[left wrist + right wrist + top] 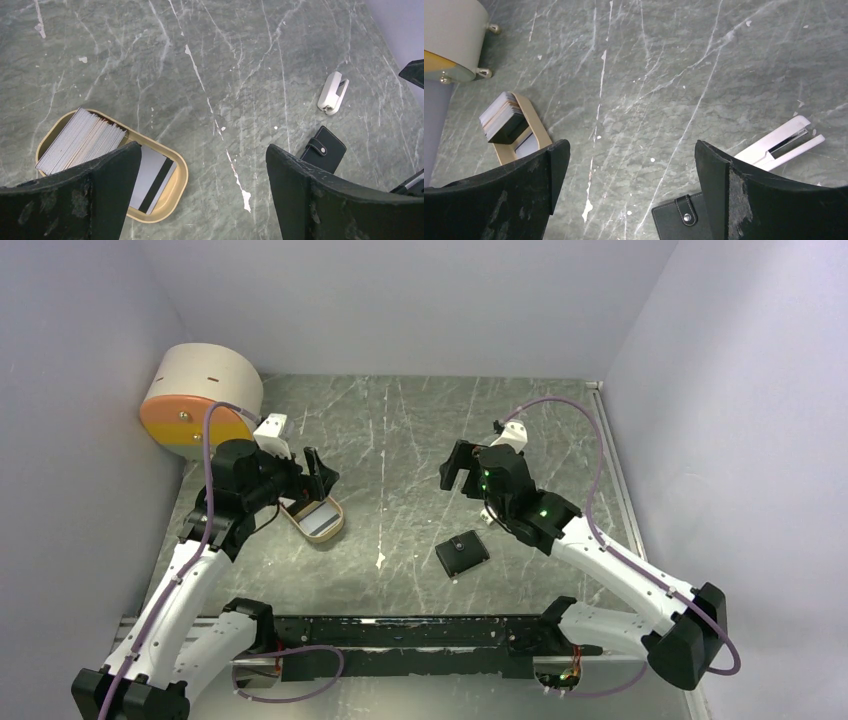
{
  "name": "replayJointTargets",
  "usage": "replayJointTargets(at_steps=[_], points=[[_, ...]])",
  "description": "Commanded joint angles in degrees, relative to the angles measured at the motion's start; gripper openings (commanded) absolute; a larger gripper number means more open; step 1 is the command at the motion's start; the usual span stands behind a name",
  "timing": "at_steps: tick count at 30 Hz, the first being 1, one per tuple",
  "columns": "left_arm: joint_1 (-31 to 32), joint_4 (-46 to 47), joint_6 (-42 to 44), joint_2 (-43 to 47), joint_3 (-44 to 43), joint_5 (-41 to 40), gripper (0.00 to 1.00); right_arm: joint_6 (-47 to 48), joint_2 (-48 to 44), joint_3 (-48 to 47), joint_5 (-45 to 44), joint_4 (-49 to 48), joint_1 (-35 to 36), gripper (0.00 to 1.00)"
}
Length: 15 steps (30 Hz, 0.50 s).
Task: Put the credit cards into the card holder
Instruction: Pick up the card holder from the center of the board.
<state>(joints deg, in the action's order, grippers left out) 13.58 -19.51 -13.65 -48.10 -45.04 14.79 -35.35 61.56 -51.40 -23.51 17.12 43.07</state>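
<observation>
The credit cards (80,139) stand as a stack on edge in a beige oblong tray (181,170), with one whitish card with a black stripe (152,179) lying flat beside them. They also show in the top view (318,518) and the right wrist view (501,117). The card holder (462,553), a closed black wallet with a snap tab, lies on the table centre; it also shows in the left wrist view (325,149) and the right wrist view (681,217). My left gripper (310,480) hangs open and empty high above the tray. My right gripper (462,472) is open and empty, above and behind the wallet.
A big beige-and-orange round box (200,400) stands at the back left corner. A white clip-like object (781,145) lies beyond the wallet, also seen in the left wrist view (332,92). Grey walls close in the table on three sides.
</observation>
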Motion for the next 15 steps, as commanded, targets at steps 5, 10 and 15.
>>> replayJointTargets(at_steps=[5,10,15], points=[[-0.6,1.4,1.0,0.7,0.2,-0.3,0.99,-0.4,-1.0,-1.7,-1.7,1.3,-0.5,1.0],[-0.6,1.3,1.0,0.9,0.2,-0.6,0.99,-0.7,-0.5,-1.6,-1.5,1.4,-0.5,1.0],[-0.6,1.3,0.7,0.9,0.2,-1.3,0.99,-2.3,0.4,-2.0,-1.6,3.1,-0.5,1.0]])
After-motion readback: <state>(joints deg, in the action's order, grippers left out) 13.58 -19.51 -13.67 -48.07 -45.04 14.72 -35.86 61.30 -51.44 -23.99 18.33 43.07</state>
